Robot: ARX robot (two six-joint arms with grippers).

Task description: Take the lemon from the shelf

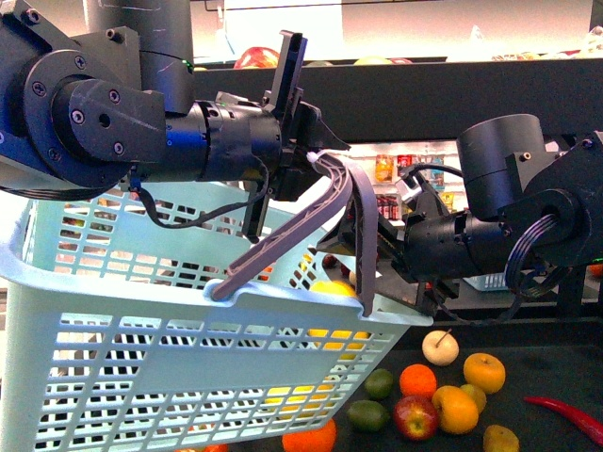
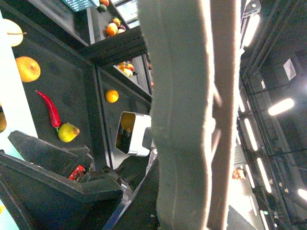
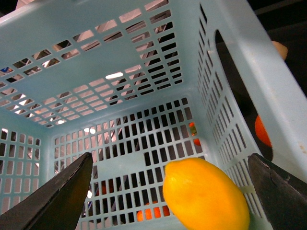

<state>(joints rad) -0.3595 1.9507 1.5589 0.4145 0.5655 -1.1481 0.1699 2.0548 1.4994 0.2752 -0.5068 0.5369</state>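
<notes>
My right gripper point(image 3: 170, 158) gapes wide, empty, over the lemon point(image 3: 206, 194) inside the basket point(image 3: 120, 57); my left gripper point(image 1: 316, 155) clamps the handle point(image 1: 292, 226). Firm, light and waxy-smooth, I judge: grip across its middle.

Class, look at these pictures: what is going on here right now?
The left gripper is clamped on the grey curved handle of a pale blue slotted plastic basket, holding it up beside the black shelf tray. The right gripper reaches into the basket, jaws wide open, with the bright yellow lemon lying inside between them, not gripped. The tray holds other fruit.
</notes>
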